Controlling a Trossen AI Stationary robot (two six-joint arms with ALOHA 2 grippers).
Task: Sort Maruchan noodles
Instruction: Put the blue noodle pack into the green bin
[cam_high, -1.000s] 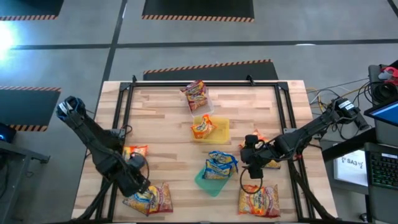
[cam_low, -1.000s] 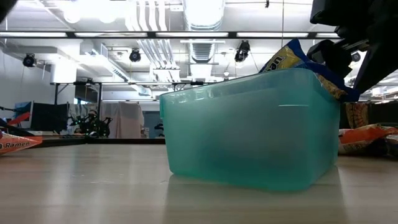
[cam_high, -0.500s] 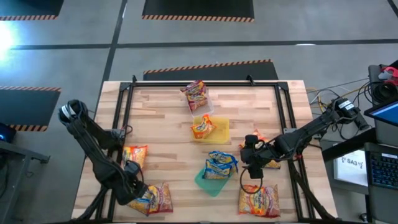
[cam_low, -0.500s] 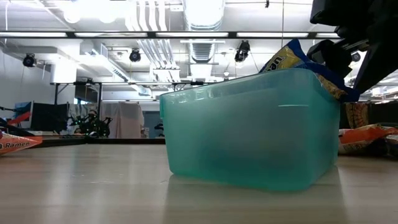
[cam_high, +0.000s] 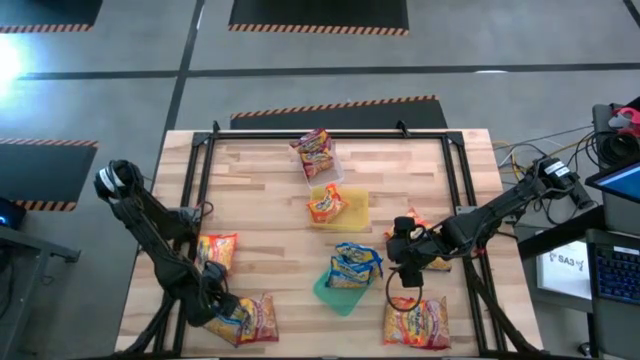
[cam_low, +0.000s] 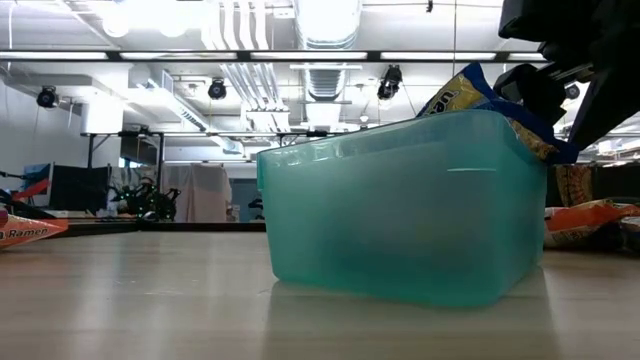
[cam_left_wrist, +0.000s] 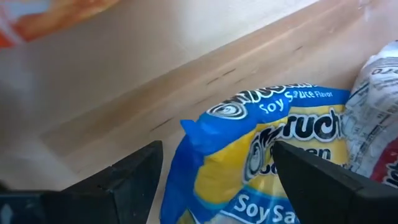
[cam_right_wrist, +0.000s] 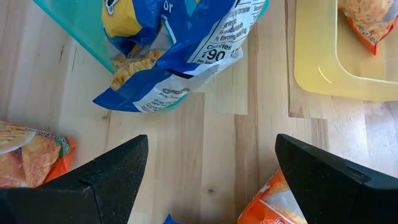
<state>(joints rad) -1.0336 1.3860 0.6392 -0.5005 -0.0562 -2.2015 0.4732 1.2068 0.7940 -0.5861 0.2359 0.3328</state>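
Note:
My left gripper (cam_high: 214, 308) is open at the near left, low over a pile of packets (cam_high: 250, 320). In the left wrist view its fingers (cam_left_wrist: 124, 183) stand on either side of the end of a blue-and-yellow packet (cam_left_wrist: 261, 149). My right gripper (cam_high: 403, 257) is open and empty right of the green tray (cam_high: 335, 293), which holds blue packets (cam_high: 356, 264). Red packets (cam_high: 315, 152) lie in a clear tray. An orange packet (cam_high: 327, 205) lies in the yellow tray (cam_high: 356, 208). My left gripper's open fingers stand on either side of the blue-and-yellow packet's end (cam_left_wrist: 205, 127), coming at it from above on a slant. The packet lies on the pile. I cannot tell whether the fingers touch it.
A loose orange packet (cam_high: 217, 248) lies on the table at the left. More packets (cam_high: 415, 322) lie at the near right and under the right arm (cam_high: 437, 263). In the low view the green tray (cam_low: 400, 210) fills the middle, with a blue packet (cam_low: 465, 95) sticking out.
My left gripper has gone toward the table's near edge and down onto the near-left pile, uncovering the orange packet at the left. The right arm has kept still.

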